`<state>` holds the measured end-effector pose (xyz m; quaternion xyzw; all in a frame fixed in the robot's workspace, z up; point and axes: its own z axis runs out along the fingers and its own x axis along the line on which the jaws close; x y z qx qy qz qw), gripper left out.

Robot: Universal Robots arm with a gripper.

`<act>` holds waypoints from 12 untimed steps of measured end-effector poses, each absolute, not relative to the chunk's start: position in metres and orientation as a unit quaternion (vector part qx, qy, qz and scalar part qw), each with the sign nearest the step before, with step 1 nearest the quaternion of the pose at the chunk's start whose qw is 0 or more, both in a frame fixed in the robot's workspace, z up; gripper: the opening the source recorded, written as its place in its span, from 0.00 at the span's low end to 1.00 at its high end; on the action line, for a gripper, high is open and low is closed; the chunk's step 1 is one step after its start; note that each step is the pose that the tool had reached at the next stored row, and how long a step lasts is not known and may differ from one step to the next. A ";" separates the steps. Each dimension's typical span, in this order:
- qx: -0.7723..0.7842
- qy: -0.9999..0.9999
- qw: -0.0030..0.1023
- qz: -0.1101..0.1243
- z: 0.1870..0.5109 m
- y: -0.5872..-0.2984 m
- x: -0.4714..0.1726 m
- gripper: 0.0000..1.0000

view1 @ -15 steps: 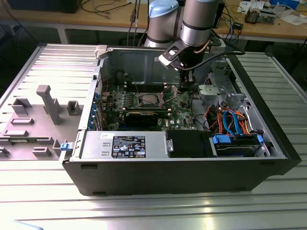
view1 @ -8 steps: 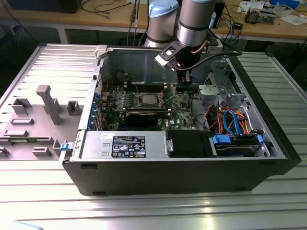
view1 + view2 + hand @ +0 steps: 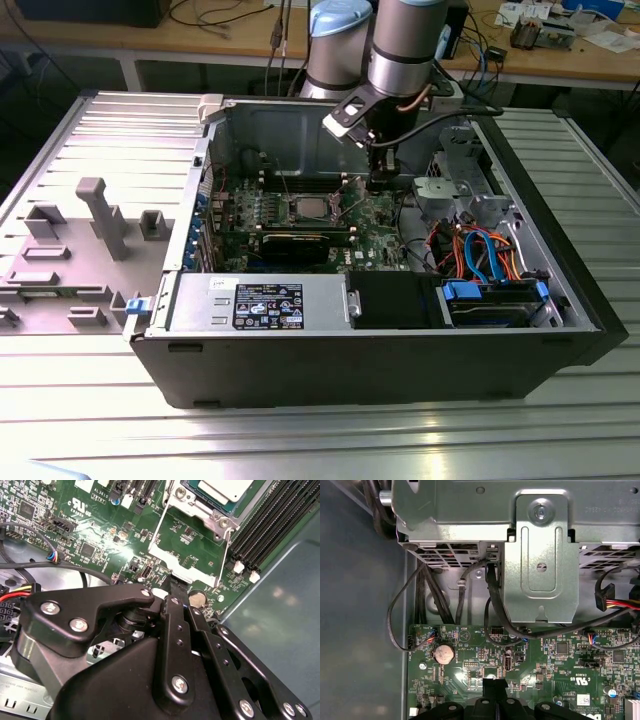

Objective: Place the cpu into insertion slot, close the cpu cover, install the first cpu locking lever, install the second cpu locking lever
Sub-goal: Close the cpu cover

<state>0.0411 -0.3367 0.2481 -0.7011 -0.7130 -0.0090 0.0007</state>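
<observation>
**1. Tool state.** My gripper [image 3: 383, 186] reaches down into the open computer case [image 3: 360, 372], just to the exterior view's right of the insertion slot [image 3: 310, 196]. In both wrist views its fingers are drawn together with no gap at the tips (I cannot tell whether any metal is pinched between them).

**2. Task items.** The cpu [image 3: 310, 208] lies seated in the slot, silver face up. The second wrist view supplies the state of the cpu cover [image 3: 172, 563]. It stands open, and green circuit board [image 3: 95, 530] shows through its window. My fingertips sit at its free edge, beside a coin cell [image 3: 198, 599]. Two thin wire locking levers [image 3: 159, 527] run along the cover's sides. Long black memory slots [image 3: 265, 525] lie just past the socket.

**3. Opposite outlook.** The first wrist view faces away from the socket. It shows a grey metal drive cage [image 3: 540, 555], black cables [image 3: 492, 605] and the same coin cell.

**4. Markings.** A black-and-white label [image 3: 268, 305] sits on the power supply [image 3: 200, 300] at the near side. White print is scattered across the board (not transcribed here).
</observation>
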 end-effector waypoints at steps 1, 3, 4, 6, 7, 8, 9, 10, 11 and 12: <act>-0.701 -0.713 0.001 -0.009 0.248 -0.337 0.041 0.11; -0.701 -0.713 0.001 -0.009 0.248 -0.337 0.040 0.11; -0.701 -0.713 0.001 -0.009 0.248 -0.337 0.040 0.11; -0.701 -0.713 0.001 -0.009 0.248 -0.337 0.040 0.11; -0.701 -0.713 0.001 -0.009 0.248 -0.337 0.039 0.11; -0.701 -0.713 0.001 -0.009 0.248 -0.337 0.039 0.11; -0.701 -0.713 0.001 -0.009 0.248 -0.337 0.039 0.11; -0.701 -0.713 0.001 -0.009 0.248 -0.337 0.038 0.11; -0.701 -0.713 0.001 -0.009 0.248 -0.337 0.038 0.11; -0.701 -0.713 0.001 -0.009 0.248 -0.337 0.038 0.11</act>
